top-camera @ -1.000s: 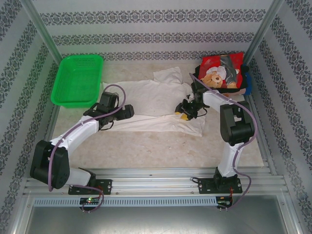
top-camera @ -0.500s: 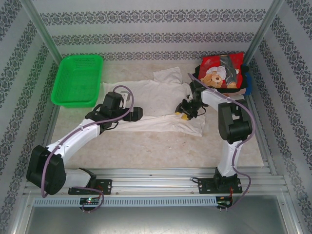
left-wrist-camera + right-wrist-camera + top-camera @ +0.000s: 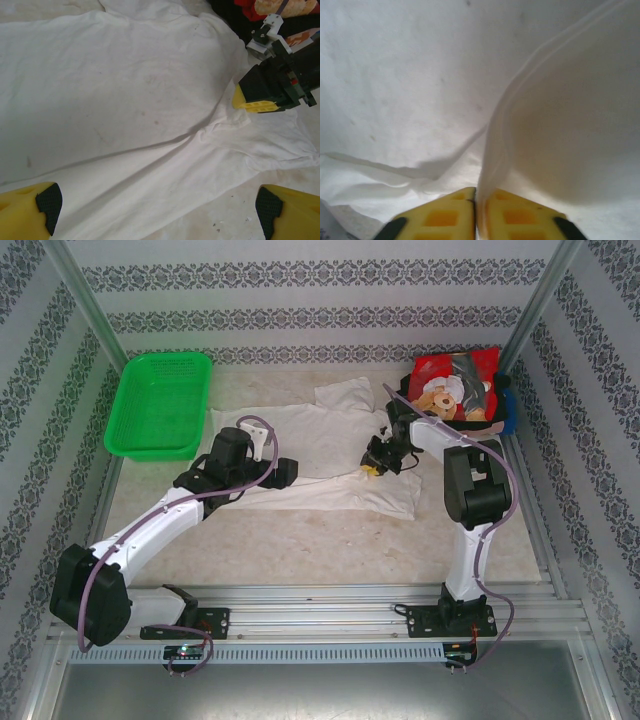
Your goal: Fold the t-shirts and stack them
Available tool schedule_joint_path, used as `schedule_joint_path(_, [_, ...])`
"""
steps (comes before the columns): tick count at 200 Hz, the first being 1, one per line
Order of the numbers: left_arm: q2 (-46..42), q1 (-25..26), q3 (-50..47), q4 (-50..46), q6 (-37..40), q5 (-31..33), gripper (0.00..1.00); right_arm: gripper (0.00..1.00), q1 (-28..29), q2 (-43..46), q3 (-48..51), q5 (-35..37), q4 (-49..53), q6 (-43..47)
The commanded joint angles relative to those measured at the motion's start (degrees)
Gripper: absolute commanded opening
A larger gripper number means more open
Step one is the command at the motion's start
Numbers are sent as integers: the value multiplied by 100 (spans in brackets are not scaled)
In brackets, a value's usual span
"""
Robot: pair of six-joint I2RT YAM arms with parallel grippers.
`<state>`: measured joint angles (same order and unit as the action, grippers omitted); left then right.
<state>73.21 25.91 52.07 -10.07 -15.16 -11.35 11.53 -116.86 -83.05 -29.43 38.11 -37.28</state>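
I count one white t-shirt (image 3: 320,455) spread flat on the surface (image 3: 300,540), one pile of folded shirts, one green basket (image 3: 160,405) and two arms. The left jaws stand wide open well above the white t-shirt (image 3: 150,100), its cloth lying beneath and between them, nothing pinched. The right jaws are pressed together on a raised fold of the same shirt (image 3: 555,125), which rises on their right side; from the left wrist camera I see one yellow fingertip (image 3: 255,97) biting the cloth where a crease runs out from it. Behind and right of the right jaws sits the pile: a red teddy-bear shirt (image 3: 455,390) on top, black cloth (image 3: 478,426) under it and a blue edge (image 3: 508,408) on its far side. The right arm (image 3: 470,490) covers the pile's near corner, so I cannot tell how many shirts it holds. The basket lies beyond and left of the left jaws, apart from the shirt.
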Motion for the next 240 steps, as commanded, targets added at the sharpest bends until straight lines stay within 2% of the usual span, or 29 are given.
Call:
schedule_joint_path(1, [-121,63,-97,171,127,89,100,7,35,-184,-244,-76,49,27])
schedule_joint_path(15, [-144,63,-133,178,102,134,100,0,29,-267,-331,-113,56,19])
schedule_joint_path(59, [-175,64,-180,137,101,237,100,1,-54,-541,-754,-332,-53,-118])
schedule_joint_path(67, [-175,63,-189,129,92,263,100,3,-57,-625,-872,-394,-65,-145])
schedule_joint_path(79, [-188,69,-198,106,67,316,100,15,-66,-747,-1062,-459,-75,-186])
schedule_joint_path(96, [-221,63,-231,57,19,413,100,25,-97,-813,-1174,-613,-243,-319])
schedule_joint_path(119, [-301,46,-333,23,-60,537,100,32,-185,-715,-1183,-850,-623,-478])
schedule_joint_path(159, [-338,-129,-559,-22,-355,690,100,46,-346,-94,-977,-1021,-647,-250])
schedule_joint_path(181, [-319,-293,-716,140,-530,681,100,48,-416,-47,-929,-1256,-846,-230])
schedule_joint_path(205, [-259,-380,-753,212,-562,698,100,45,-415,-253,-1185,-1272,-338,-110])
schedule_joint_path(240, [-343,-408,-790,109,-673,811,100,46,-394,107,-407,-1197,-208,-157])
